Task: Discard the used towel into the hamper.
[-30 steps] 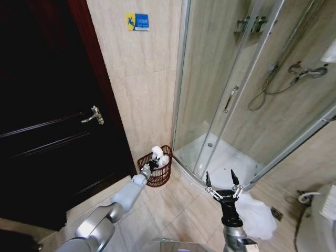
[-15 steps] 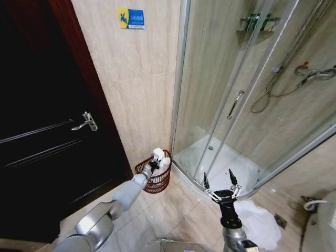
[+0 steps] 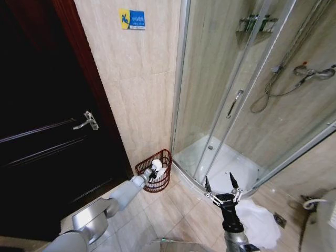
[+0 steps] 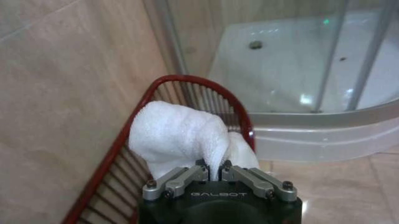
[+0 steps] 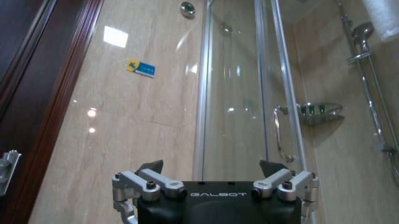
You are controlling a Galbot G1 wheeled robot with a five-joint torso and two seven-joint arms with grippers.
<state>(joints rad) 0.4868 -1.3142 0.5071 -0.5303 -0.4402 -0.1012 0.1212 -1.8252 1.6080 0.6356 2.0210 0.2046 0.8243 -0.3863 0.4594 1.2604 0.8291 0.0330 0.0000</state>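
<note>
1. The white towel (image 4: pixel 177 137) sits bunched over the mouth of the hamper (image 3: pixel 164 156), part of it down inside the red-brown lattice and part humped above the rim.
2. The left gripper (image 4: pixel 214 173) has its fingers pinched together on a fold of that towel, right over the basket opening.
3. To finish well, I'd say lower a touch so the hump clears the rim, then let go squarely over the middle.
4. The hamper stands against the tiled wall (image 3: pixel 142 89), just beside the shower enclosure (image 3: pixel 247 105).
5. The right gripper (image 3: pixel 218 183) waits with fingers spread wide, well apart.
</note>
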